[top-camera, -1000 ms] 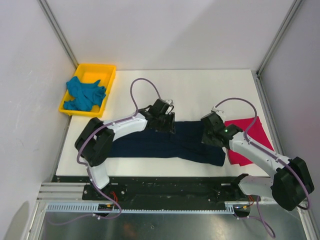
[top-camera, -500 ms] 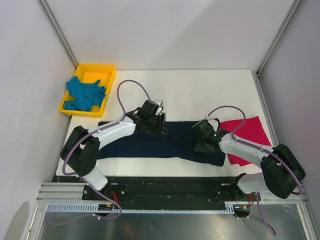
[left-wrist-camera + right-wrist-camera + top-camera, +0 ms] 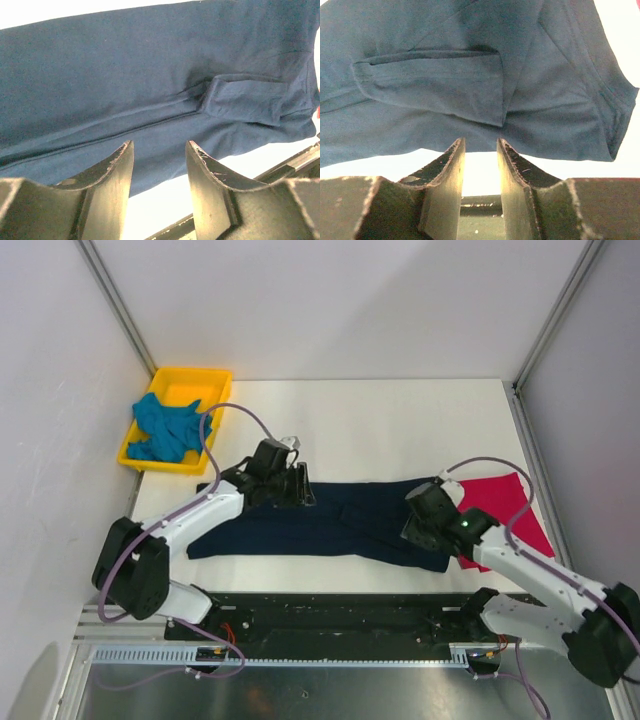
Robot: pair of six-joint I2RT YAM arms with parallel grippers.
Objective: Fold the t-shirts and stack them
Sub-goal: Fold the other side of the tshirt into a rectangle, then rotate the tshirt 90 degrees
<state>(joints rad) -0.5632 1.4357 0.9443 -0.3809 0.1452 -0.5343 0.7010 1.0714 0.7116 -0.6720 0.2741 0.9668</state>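
Here, navy t-shirt (image 3: 340, 525) folded into a long band on the table (image 3: 400, 420), left gripper (image 3: 290, 488) over its far edge, jaws apart, empty, right gripper (image 3: 418, 525) over its right end, likewise parted, pink t-shirt (image 3: 505, 502) just beside, teal t-shirt (image 3: 165, 428) in yellow tray (image 3: 200, 376).

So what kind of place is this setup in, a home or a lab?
Most likely a lab test cell: a white table boxed in by plain panels on aluminium posts, with a metal mounting rail along its near edge.
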